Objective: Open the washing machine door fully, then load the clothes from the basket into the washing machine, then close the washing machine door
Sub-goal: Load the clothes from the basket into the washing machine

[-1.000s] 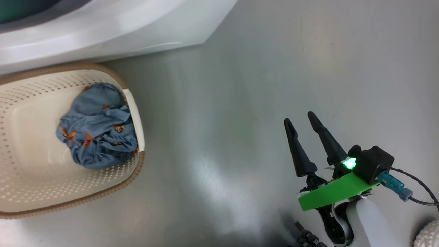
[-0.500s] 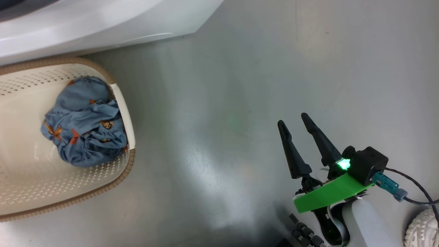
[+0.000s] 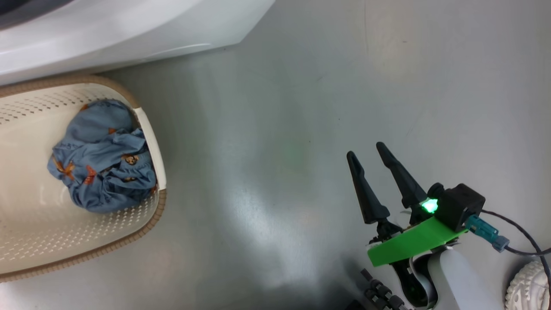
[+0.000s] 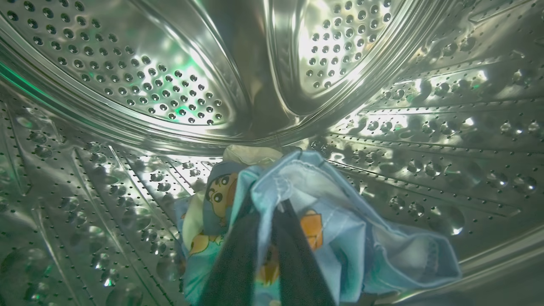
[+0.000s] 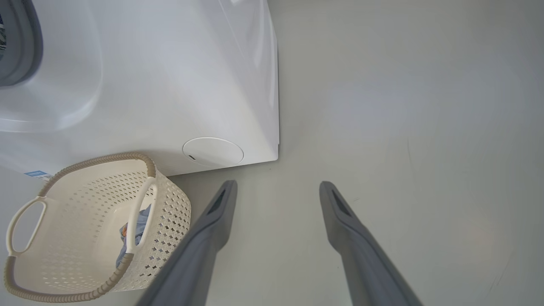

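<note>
Inside the washing machine's perforated steel drum (image 4: 127, 85), my left gripper (image 4: 267, 212) is shut on a blue garment (image 4: 340, 229) printed with cartoon figures. A cream cloth piece (image 4: 250, 154) lies just behind it. More of the blue printed clothes (image 3: 101, 155) lie bunched in the cream basket (image 3: 148, 215), on the floor in front of the white washing machine (image 3: 129, 30). My right gripper (image 3: 364, 149) hangs open over bare floor, well right of the basket (image 5: 170, 216). In its wrist view the fingers (image 5: 221, 208) stand wide apart. The washing machine door is out of view.
Grey glossy floor (image 3: 280, 129) stretches between basket and right arm. The machine's front corner (image 5: 272, 153) carries a round white cover (image 5: 212, 151). A pale ribbed object (image 3: 527, 286) sits at the lower right, with a dark cable (image 3: 525, 241) running off my right wrist.
The head camera has shifted, so basket and machine sit further left in its picture. The right gripper stays open and keeps its pose.
</note>
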You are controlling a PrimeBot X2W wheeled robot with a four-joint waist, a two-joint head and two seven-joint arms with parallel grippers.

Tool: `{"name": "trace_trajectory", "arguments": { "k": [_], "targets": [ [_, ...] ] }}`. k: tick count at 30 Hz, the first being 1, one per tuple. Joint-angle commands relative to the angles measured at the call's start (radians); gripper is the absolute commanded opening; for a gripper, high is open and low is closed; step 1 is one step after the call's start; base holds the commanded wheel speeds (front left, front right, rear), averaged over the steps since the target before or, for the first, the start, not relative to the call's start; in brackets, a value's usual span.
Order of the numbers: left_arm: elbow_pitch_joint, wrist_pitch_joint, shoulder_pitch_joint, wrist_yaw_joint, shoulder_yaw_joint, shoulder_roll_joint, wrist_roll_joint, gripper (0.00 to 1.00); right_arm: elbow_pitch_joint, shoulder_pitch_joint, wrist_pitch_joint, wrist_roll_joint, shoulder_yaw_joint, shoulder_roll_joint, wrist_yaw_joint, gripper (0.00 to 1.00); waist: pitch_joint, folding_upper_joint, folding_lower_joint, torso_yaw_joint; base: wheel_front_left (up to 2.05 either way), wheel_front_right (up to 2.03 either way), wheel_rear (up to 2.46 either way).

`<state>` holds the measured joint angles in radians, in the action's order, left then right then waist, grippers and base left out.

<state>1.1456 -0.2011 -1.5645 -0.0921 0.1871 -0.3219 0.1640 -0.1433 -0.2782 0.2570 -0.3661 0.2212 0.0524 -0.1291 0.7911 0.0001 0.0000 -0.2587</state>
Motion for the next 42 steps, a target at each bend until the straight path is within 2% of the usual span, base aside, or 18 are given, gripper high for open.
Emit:
{"name": "trace_trajectory", "arguments": {
  "k": [1, 11, 21, 34, 42],
  "targets": [
    [-0.015, -0.01, -0.015, 0.005, -0.003, -0.039, 0.011, 1.0, 0.014, 0.011, 0.005, -0.01, 0.026, -0.002, -0.002, 1.0, -0.005, -0.0001, 0.0, 0.003, 0.0, 0.0, 0.0],
    [0.002, -0.047, 0.058, 0.032, -0.011, -0.02, 0.038, 1.0, 0.008, 0.01, 0.005, 0.001, 0.007, -0.002, -0.002, 1.0, -0.06, -0.0001, 0.0, 0.032, 0.0, 0.0, 0.0],
    [-0.049, -0.06, 0.177, 0.047, -0.03, 0.004, 0.075, 1.0, -0.006, 0.019, 0.005, 0.026, -0.015, -0.002, -0.002, 1.0, -0.144, -0.0001, 0.0, 0.083, 0.0, 0.0, 0.0],
    [-0.181, -0.061, 0.375, 0.057, -0.074, 0.055, 0.129, 1.0, -0.023, 0.029, 0.005, 0.046, -0.029, -0.002, -0.002, 1.0, -0.265, -0.0001, 0.0, 0.146, 0.0, 0.0, 0.0],
    [-0.275, -0.061, 0.514, 0.063, -0.076, 0.074, 0.122, 1.0, -0.041, 0.053, 0.005, 0.057, -0.024, -0.002, -0.002, 1.0, -0.358, -0.0001, 0.0, 0.177, 0.0, 0.0, 0.0]
  ]
}}
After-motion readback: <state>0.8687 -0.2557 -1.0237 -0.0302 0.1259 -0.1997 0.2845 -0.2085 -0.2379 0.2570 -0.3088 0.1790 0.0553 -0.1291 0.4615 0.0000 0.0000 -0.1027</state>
